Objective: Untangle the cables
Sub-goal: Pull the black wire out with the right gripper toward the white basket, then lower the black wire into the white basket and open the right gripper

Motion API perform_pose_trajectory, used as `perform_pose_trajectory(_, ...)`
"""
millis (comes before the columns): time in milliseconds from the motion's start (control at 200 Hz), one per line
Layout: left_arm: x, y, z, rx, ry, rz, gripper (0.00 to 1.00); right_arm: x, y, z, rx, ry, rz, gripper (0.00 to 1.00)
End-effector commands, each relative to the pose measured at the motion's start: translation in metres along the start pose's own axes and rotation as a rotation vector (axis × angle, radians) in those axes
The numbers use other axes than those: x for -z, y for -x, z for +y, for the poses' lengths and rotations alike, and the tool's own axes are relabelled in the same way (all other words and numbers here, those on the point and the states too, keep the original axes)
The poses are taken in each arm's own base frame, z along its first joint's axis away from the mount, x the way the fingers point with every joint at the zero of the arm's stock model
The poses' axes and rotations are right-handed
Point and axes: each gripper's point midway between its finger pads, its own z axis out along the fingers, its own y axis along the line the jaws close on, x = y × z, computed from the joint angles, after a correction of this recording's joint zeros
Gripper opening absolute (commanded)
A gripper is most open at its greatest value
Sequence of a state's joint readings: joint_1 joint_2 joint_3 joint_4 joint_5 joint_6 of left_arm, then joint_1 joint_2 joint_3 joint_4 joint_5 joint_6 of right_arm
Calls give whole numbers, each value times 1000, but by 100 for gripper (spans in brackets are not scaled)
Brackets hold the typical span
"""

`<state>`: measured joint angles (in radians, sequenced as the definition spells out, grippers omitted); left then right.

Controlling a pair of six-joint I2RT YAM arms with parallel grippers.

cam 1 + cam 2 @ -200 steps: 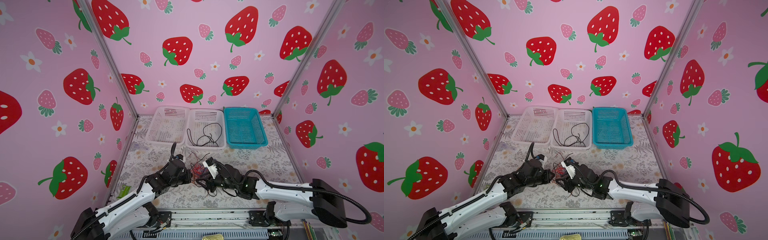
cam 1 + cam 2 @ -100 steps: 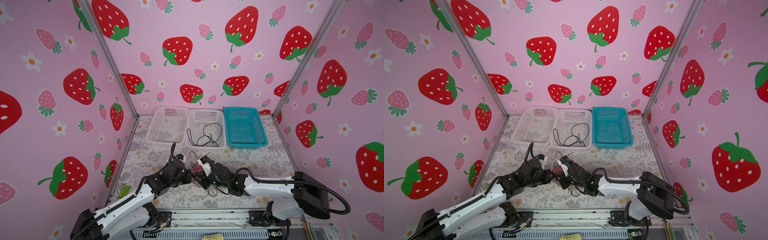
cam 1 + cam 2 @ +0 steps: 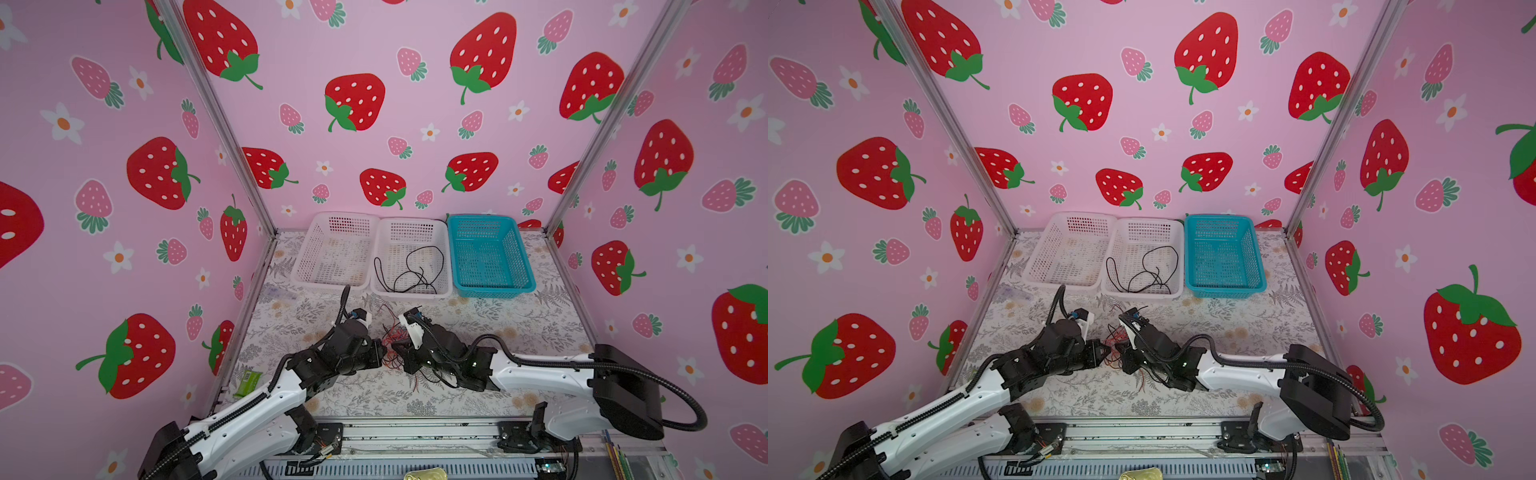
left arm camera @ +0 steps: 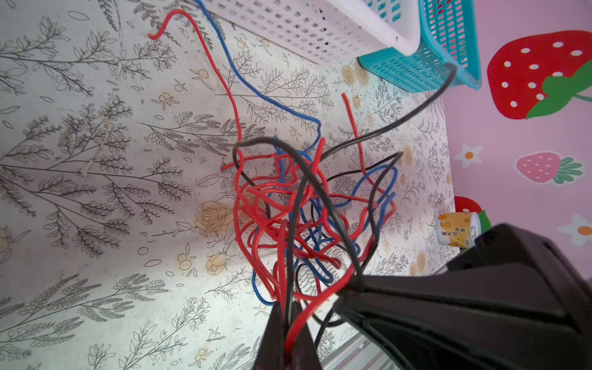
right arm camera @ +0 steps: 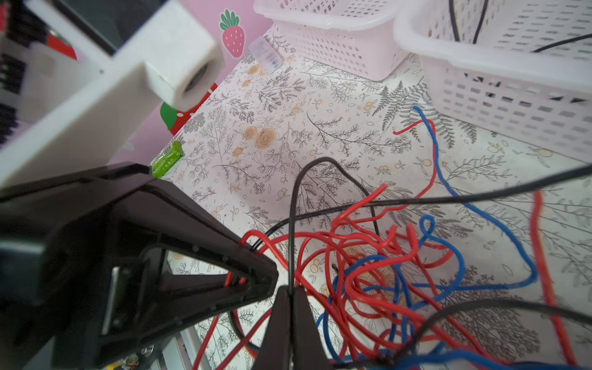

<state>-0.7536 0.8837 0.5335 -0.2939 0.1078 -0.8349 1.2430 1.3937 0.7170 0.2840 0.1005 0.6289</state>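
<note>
left gripper [image 4: 286,315] clenched on the cables [image 4: 282,205], draw the black wire [image 5: 291,224] pinched in right gripper [image 5: 290,293] quickly upward toward 1 o'clock

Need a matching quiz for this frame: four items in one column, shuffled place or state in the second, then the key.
Column one
1. left hand
2. right hand
3. middle white basket
4. green packet

Column two
A. holds loose black cables
B. shut on a black cable
C. lies at the left edge of the table
D. shut on red and black cables

Pairs: 1-D, 2-B, 3-A, 4-C
</note>
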Motion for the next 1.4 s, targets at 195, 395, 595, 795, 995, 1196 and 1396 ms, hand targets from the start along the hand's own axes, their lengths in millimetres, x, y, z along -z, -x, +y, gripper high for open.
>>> perform_pose_trajectory(195,-7,-13,16,-1,39,23,0,80,113,0,88,-101,-246,0)
perform_pose_trajectory(395,-10,-18,26,-8,66,30,0,133,176,0,161,-185,-369,0)
perform_pose_trajectory(595,-13,-21,34,-13,92,38,0,187,236,12,218,-224,-491,0)
perform_pose_trajectory(795,-13,-21,36,-21,100,29,0,199,268,13,257,-257,-526,0)
perform_pose_trajectory(995,-15,-25,43,-25,119,35,0,247,334,36,304,-267,-645,0)
perform_pose_trajectory(1196,-18,-27,50,-29,139,34,0,284,396,63,369,-289,-707,0)
perform_pose_trajectory(1396,-22,-28,53,-36,150,40,0,311,432,79,402,-300,-811,0)
